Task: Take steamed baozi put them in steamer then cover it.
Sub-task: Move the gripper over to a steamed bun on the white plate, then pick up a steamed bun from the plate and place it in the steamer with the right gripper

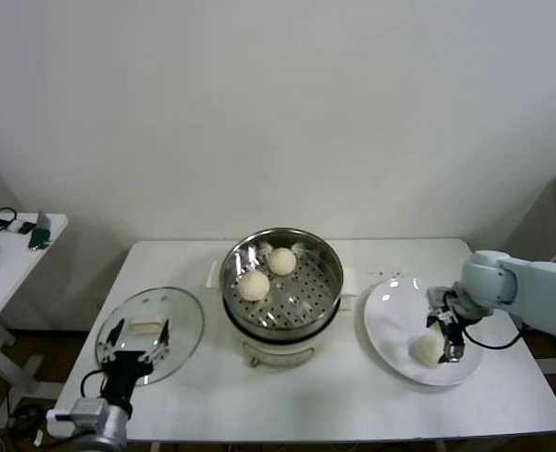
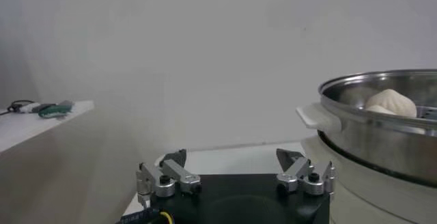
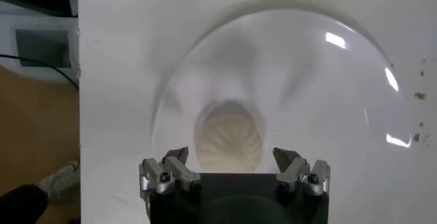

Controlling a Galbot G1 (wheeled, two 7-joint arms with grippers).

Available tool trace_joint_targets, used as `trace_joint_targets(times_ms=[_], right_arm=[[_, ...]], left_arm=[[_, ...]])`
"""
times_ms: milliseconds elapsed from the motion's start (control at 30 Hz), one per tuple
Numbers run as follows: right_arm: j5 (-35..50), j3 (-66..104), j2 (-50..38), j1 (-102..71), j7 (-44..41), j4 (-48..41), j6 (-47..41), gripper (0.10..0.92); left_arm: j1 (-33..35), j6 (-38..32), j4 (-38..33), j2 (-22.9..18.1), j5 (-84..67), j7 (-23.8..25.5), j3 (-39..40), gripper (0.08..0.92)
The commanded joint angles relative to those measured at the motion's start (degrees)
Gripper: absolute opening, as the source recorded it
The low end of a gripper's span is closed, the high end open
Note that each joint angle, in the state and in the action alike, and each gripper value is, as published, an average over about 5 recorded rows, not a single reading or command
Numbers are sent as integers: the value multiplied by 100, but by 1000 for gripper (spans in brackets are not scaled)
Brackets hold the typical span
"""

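Reaching in from the right edge of the frame, the right arm bends down so its right hand [image 1: 450, 341] hangs over a white plate [image 1: 391, 320] at lower right. Its fingers are spread wide and grip nothing, straddling one steamed baozi [image 3: 229, 136] that sits on the plate's near half, with bare plate all round it. The plate lies close to the worktop [image 1: 353, 414] right edge. At centre frame stands the round steamer [image 1: 325, 268], open-topped, two baozi [image 1: 253, 285] on its perforated tray. At lower left the cover [image 1: 188, 315] lies flat, handle up. The left hand [image 1: 135, 347] hovers over it, fingers wide apart, empty.
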Motion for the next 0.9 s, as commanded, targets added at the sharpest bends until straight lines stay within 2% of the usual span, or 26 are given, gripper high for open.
trace_joint_targets(times_ms=[33,233,467,633,733,900], right_arm=[[-213,431,32,-579,79,-177,-70,823],[-247,514,95,-684,109,-293,-106,821],[-239,573,154,-717,94,-382,-100,715],[-202,569,142,-603,-25,-358,-11,685],[-195,400,127,-187,-189,-328,198,675],[294,-815,400,1714,-613,-223,774,672]], left_arm=[[3,-6,16,12,1,-1,0,823],[-10,2,22,33,-1,0,2,823],[-15,11,17,49,-1,1,13,823],[-10,20,-7,53,0,4,5,823],[-2,23,-21,59,0,4,-9,823],[6,31,-34,55,48,5,0,823]])
